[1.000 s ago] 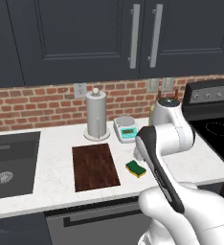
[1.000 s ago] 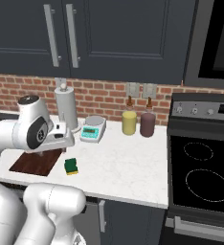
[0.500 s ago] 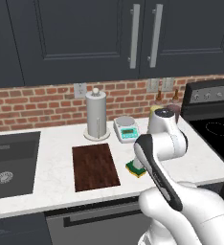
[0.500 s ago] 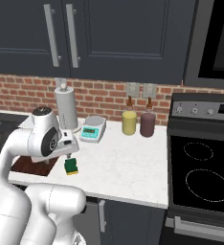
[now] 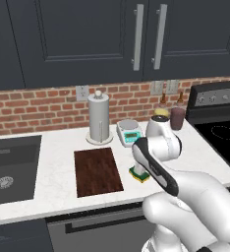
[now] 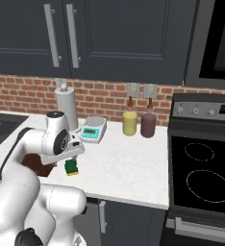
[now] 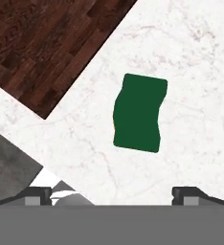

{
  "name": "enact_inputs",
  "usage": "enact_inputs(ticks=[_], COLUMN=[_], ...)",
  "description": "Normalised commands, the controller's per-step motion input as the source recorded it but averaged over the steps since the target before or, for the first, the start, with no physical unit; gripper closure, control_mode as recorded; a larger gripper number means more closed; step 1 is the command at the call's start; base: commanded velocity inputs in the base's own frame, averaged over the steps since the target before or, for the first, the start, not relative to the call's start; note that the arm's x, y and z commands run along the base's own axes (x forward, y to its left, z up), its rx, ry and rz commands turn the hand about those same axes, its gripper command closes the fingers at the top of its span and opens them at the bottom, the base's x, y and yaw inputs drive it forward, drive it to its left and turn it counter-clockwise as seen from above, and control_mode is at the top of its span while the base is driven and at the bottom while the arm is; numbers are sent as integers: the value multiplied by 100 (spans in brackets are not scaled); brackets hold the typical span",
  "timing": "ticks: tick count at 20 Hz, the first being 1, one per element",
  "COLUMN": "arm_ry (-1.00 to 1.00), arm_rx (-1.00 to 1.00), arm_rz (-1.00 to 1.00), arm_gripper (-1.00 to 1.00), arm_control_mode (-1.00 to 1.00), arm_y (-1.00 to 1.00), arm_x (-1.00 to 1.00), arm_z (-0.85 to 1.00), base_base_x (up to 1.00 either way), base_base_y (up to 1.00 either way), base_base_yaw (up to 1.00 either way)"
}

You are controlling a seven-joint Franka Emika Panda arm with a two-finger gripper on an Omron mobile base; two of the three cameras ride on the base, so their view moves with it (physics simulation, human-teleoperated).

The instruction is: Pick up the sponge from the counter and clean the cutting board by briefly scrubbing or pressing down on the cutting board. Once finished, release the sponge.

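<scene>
The gripper [image 7: 112, 192] hung above the counter [image 7: 200, 72] with its jaws spread wide and nothing between them — the two dark fingertips [image 7: 188, 192] stood well apart at the bottom of the hand view, touching nothing. Directly under it lay the sponge [image 7: 138, 113], dark green face up with slightly wavy long edges, resting flat on the white marbled stone. From the left base view a thin yellow layer showed under the green top of the sponge [image 5: 138, 173]. It sat just beside the cutting board [image 5: 97, 171] — on the board's stove side, apart from it. The board, dark reddish-brown with visible grain, lay flat and bare.
</scene>
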Motion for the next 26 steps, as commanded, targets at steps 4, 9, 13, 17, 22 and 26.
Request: enact_inputs(ticks=[4, 9, 13, 17, 22, 26], arm_ry=[6, 6, 4, 3, 4, 1], arm_rx=[0, 0, 0, 0, 0, 0], arm_rz=[2, 0, 0, 0, 0, 0], arm_gripper=[-100, -100, -100, -100, -100, -100], arm_control_mode=[-100, -100, -100, -100, -100, -100], arm_y=[15, 19, 11, 0, 0, 0], arm_x=[39, 31, 23, 1, 0, 0], arm_z=[-21, -12, -16, -22, -22, -23], base_base_x=[0, 0, 0, 0, 0, 0], base_base_y=[0, 0, 0, 0, 0, 0], base_base_yaw=[0, 0, 0, 0, 0, 0])
